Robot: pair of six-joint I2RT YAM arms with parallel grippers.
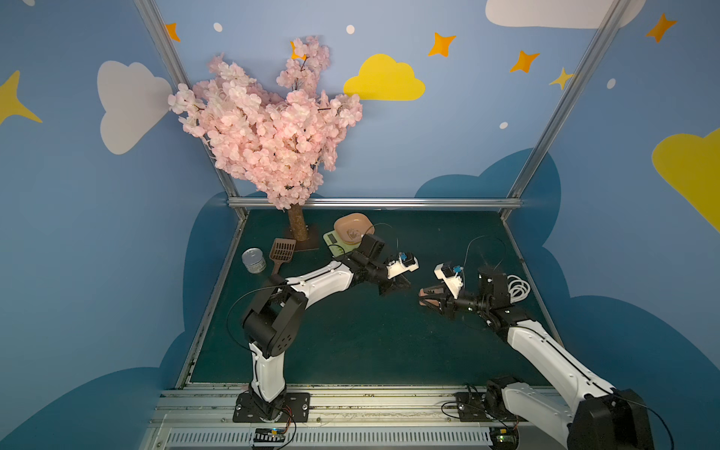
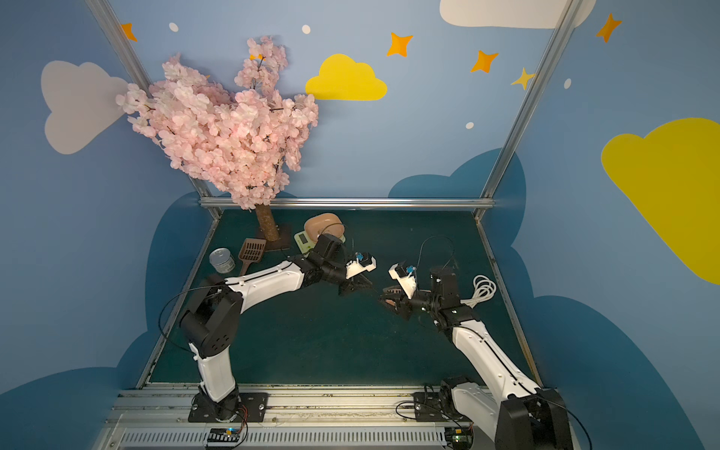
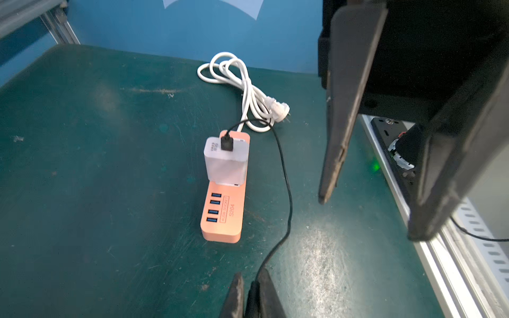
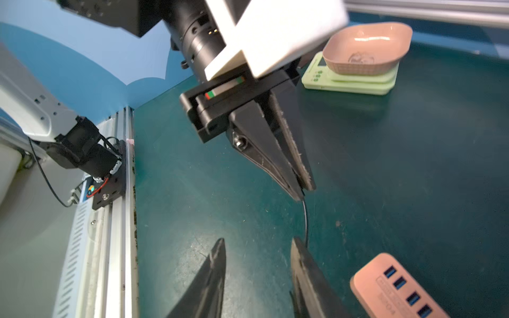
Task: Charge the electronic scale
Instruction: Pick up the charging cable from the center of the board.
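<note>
Scale (image 1: 336, 238) sits at the far side of the table (image 1: 350, 343), upper middle in both top views, partly behind the left arm. The left pincer (image 4: 304, 191) is clenched on the black cable (image 3: 286, 192) near its free end, with the plug hidden. The right pincer (image 4: 257, 242) is released, both fingers clear of that cable. The next move, I judge, is to pick up the strip with the right pincer — the cable leads to the charger (image 3: 225, 162) in the strip (image 3: 223, 217).
</note>
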